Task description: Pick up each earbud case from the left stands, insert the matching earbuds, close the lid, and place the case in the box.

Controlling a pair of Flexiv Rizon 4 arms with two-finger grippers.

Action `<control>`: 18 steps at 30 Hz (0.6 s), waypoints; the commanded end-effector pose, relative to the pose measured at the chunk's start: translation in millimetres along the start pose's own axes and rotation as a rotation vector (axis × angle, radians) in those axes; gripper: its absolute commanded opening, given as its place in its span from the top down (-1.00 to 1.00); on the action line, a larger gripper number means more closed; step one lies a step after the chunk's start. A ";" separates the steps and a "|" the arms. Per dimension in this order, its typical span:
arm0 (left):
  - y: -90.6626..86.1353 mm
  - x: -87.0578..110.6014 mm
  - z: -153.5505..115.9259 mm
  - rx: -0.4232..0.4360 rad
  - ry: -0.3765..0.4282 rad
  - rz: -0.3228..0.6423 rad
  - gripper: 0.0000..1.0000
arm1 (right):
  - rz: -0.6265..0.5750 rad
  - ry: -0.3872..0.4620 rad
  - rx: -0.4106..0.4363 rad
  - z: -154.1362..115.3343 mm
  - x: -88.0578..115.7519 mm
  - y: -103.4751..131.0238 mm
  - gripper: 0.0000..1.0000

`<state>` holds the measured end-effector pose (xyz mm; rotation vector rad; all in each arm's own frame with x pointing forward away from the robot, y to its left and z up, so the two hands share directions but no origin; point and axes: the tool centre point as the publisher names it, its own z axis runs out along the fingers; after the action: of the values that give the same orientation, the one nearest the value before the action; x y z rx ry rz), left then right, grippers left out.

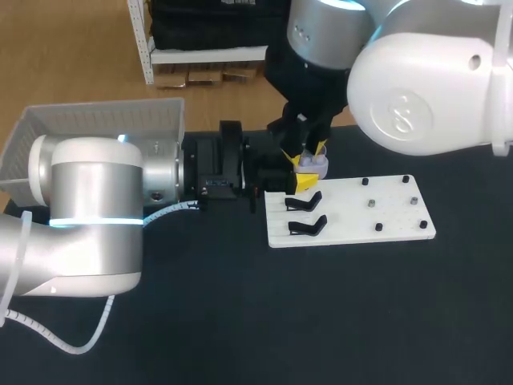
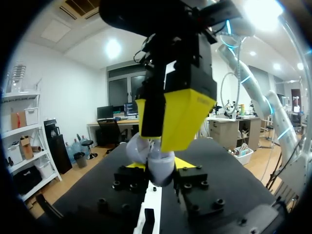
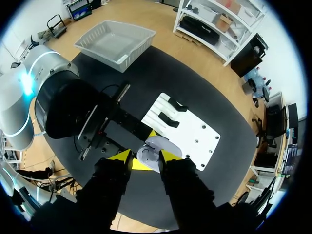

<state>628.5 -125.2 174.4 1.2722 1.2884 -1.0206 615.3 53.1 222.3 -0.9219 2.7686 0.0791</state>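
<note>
Head view: the left gripper (image 1: 312,166) is clamped on the pale case (image 1: 311,162), over the white board's (image 1: 377,220) edge. The right gripper is just beside it.

Left wrist view: the case sits in the left gripper.

Right wrist view: the case lies at the right gripper's part-open fingertips, with the board just ahead.

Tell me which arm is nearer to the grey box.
Left. The left arm lies right beside the grey box. The right arm comes in from the opposite side; its fingers are part open at the earbud case by the white board, apart from the box.
</note>
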 end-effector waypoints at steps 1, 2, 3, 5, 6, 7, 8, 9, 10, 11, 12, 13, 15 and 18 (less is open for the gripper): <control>-2.8 1.0 0.3 -0.012 -0.007 0.004 1.00 | 0.002 -0.008 0.002 -1.5 3.1 0.7 0.29; -2.8 1.0 0.3 -0.012 -0.007 0.004 1.00 | 0.001 -0.008 0.002 -1.6 3.4 0.9 0.29; -2.8 1.0 0.3 -0.012 -0.007 0.004 1.00 | 0.001 -0.008 0.002 -1.8 3.7 1.0 0.29; -2.8 1.0 0.3 -0.012 -0.007 0.004 1.00 | 0.001 -0.011 0.002 -4.9 5.4 1.9 0.29; -2.8 1.0 0.3 -0.012 -0.007 0.004 1.00 | 0.001 -0.015 0.000 -7.3 6.0 2.4 0.28; -2.8 1.0 0.3 -0.012 -0.007 0.004 1.00 | 0.004 -0.025 -0.004 -10.1 6.4 2.6 0.28; -2.8 1.0 0.3 -0.012 -0.007 0.004 1.00 | 0.009 -0.036 -0.012 -13.9 6.1 2.6 0.28; -2.8 1.0 0.3 -0.012 -0.007 0.004 1.00 | 0.013 -0.048 -0.013 -17.6 5.3 2.5 0.28; -2.8 1.0 0.3 -0.012 -0.007 0.004 1.00 | 0.018 -0.061 -0.012 -21.1 3.7 1.9 0.28; -2.8 1.0 0.3 -0.012 -0.007 0.004 1.00 | 0.024 -0.073 -0.012 -25.1 1.2 1.0 0.27; -2.8 1.0 0.3 -0.012 -0.007 0.004 1.00 | 0.027 -0.087 -0.009 -28.4 -1.6 -0.1 0.27; -2.8 1.0 0.3 -0.012 -0.007 0.004 1.00 | 0.031 -0.097 -0.002 -30.3 -4.9 -2.0 0.27; -2.8 1.0 0.3 -0.012 -0.007 0.004 1.00 | 0.047 -0.109 0.024 -30.1 -12.4 -7.7 0.27; -2.8 1.0 0.3 -0.012 -0.007 0.004 1.00 | 0.079 -0.136 0.045 -26.0 -23.5 -15.6 0.25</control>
<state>628.3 -125.0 174.6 1.2720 1.2885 -1.0207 633.5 49.5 259.6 -0.7927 2.6866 0.0914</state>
